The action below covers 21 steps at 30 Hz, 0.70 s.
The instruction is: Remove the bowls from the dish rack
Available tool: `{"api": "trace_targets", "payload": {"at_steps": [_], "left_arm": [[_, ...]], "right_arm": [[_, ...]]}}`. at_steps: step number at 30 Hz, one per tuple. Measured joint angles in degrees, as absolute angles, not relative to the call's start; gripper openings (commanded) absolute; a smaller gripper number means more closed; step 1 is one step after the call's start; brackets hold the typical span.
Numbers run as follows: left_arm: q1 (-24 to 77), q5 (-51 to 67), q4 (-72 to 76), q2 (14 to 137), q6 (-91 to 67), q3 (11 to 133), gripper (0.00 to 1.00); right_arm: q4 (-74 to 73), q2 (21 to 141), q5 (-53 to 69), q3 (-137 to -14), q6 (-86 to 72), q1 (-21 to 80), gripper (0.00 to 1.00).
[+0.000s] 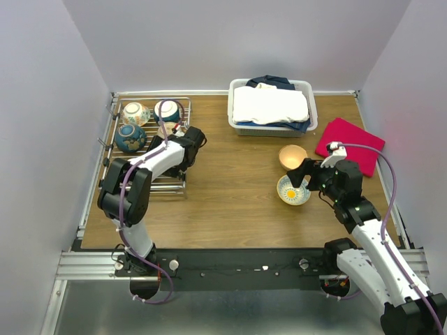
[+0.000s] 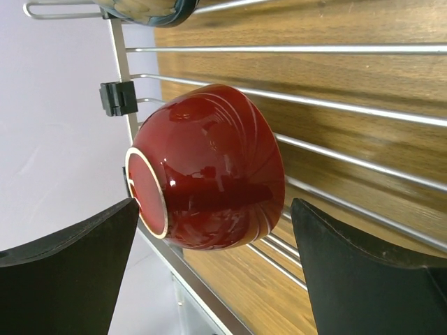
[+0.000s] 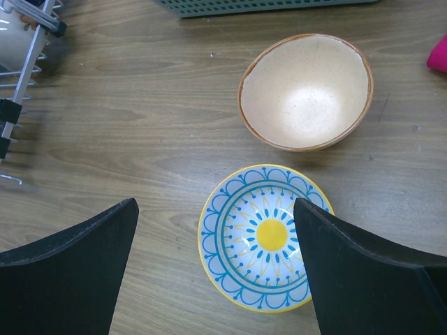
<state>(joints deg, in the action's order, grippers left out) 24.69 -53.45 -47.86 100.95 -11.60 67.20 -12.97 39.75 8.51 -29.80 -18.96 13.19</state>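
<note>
Judging from the layout, the unloading is taken as partly done: a tan bowl (image 1: 292,156) and a yellow-and-blue bowl (image 1: 293,190) are set on the tabletop (image 1: 230,202), while a floral bowl (image 1: 136,113), a white bowl (image 1: 167,110) and a dark blue bowl (image 1: 130,137) are left in the dish rack (image 1: 167,183). A red bowl (image 2: 209,167) (hardly made out from above) is shown only by the left wrist view, tipped on the rack bars within the spread left pincer (image 2: 213,202), ungripped. The right pincer (image 3: 215,202) is held open above the yellow-and-blue bowl.

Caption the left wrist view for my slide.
Open left gripper straddling a glossy red bowl, foot ring showing, on the dish rack.
</note>
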Motion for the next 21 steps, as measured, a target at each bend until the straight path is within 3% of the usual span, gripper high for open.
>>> {"api": "trace_targets", "payload": {"at_steps": [21], "left_arm": [[20.4,-49.98,-50.89,103.57,-19.9,75.24,0.99]], "right_arm": [[-12.95,40.07,8.51,-29.8,-18.96,13.19,1.0]]}}
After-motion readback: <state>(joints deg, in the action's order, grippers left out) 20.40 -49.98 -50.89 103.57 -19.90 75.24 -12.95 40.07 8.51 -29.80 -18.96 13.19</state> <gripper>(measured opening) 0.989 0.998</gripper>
